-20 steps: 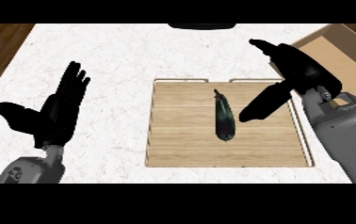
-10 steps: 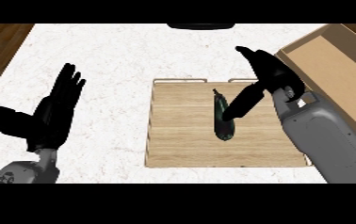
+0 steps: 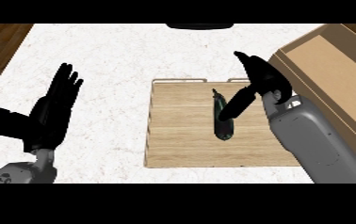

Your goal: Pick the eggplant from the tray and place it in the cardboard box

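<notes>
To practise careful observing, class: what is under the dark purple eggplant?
The dark, long eggplant lies on a pale wooden tray, itself on the white marbled counter. Fingers of the black right hand cover the eggplant's upper side, hiding the wood there.

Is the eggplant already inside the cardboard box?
No, the eggplant lies on the wooden tray, outside the cardboard box at the right.

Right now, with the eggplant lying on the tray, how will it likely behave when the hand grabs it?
The eggplant is long, slim and rounded, lying flat on the tray, so a sideways nudge would probably roll it. Its dark skin looks smooth, so it may slip in the right hand. Its straight shape suggests it lifts stiffly.
</notes>
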Tool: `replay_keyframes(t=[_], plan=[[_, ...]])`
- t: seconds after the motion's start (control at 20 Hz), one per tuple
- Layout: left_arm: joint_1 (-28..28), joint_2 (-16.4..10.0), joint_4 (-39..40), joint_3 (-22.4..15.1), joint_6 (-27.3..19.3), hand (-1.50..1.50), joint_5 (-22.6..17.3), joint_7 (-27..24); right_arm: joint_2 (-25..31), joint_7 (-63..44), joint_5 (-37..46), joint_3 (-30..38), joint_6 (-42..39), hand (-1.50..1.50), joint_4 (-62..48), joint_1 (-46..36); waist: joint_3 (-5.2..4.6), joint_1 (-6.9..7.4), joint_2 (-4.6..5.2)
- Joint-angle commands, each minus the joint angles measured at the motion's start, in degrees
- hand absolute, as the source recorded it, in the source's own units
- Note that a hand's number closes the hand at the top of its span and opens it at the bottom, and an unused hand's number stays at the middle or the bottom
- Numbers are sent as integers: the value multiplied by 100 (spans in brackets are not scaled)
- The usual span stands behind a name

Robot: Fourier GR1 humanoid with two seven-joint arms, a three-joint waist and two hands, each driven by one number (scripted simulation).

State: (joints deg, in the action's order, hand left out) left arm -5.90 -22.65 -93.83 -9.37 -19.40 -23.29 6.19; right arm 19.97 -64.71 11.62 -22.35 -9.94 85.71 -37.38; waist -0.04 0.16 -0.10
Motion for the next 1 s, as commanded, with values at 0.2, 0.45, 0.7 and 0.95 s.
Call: replay_keyframes(t=[0.2, 0.45, 0.7, 0.95], plan=[[61, 158, -103, 74, 109, 0, 146, 29, -397, -656, 337, 94, -82, -150, -231, 109, 2, 8, 4], [95, 147, -1, 189, 272, 0, 276, 57, -711, -264, 656, 133, -66, -150, -831, 1, 2, 27, 13], [-69, 231, -138, 218, 115, 0, 412, 330, -759, -303, 1058, -30, 26, -150, -790, 368, 3, 5, 5], [71, 345, -224, 298, 164, 0, 488, 374, -733, -614, 1109, 74, -352, -150, -177, 592, 2, -26, -5]])
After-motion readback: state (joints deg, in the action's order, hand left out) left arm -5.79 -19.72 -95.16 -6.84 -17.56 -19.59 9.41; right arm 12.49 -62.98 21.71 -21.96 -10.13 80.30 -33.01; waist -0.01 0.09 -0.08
